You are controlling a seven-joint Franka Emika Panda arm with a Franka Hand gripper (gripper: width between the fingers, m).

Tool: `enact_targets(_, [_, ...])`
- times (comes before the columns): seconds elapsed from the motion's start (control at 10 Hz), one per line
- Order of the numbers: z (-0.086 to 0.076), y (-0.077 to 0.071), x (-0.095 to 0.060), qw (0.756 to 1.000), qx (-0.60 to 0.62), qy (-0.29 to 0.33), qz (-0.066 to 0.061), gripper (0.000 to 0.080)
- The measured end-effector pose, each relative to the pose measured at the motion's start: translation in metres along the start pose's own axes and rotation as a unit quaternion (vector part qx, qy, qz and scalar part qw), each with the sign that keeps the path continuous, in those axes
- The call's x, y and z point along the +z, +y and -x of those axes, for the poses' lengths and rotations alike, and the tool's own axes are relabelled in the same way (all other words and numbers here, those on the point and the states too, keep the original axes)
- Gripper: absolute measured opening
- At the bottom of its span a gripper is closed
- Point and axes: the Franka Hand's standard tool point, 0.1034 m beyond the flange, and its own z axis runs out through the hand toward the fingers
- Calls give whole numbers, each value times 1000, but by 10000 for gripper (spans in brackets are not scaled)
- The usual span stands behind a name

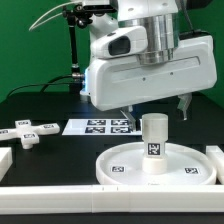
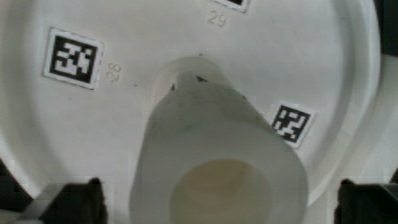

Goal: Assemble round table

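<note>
The large round disc point(image 1: 125, 165) lies flat on the black table, rim up. The short cylindrical leg point(image 1: 153, 145) stands upright on its middle, a tag on its side. My gripper point(image 1: 155, 108) hangs open just above the leg's top, one finger on each side. In the wrist view I look down along the leg point(image 2: 217, 140) onto the disc point(image 2: 116, 120). The dark fingertips point(image 2: 71, 203) stand apart from the leg, with a gap on both sides of my gripper point(image 2: 222, 206). The cross-shaped foot piece point(image 1: 25, 133) lies on the table at the exterior view's left.
The marker board point(image 1: 105, 125) lies behind the disc. A long white block point(image 1: 60, 200) runs along the front edge. Further white blocks sit at the left point(image 1: 5, 158) and at the right point(image 1: 214, 152). A black stand point(image 1: 73, 50) rises at the back.
</note>
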Motion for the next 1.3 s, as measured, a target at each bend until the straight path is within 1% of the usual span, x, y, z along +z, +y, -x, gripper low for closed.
enact_targets(0.1, [-1, -1, 1, 998, -60, 3, 11, 649])
enact_targets(0.3, [-2, -2, 1, 991, -136, -1, 16, 649])
enact_targets(0.4, [-2, -4, 1, 981, -194, -9, 27, 649])
enact_targets(0.5, [-2, -3, 1, 970, -242, -12, 30, 649])
enact_targets(0.7, [-1, -2, 3, 953, -302, -15, 32, 649])
enact_targets(0.8, [-1, -1, 3, 936, -351, -16, 36, 649])
enact_targets(1.0, [0, 2, 3, 917, -396, -20, 38, 649])
enact_targets(1.1, [0, 4, 3, 902, -429, -22, 37, 649])
enact_targets(1.3, [1, 4, 4, 853, -519, -33, 42, 649])
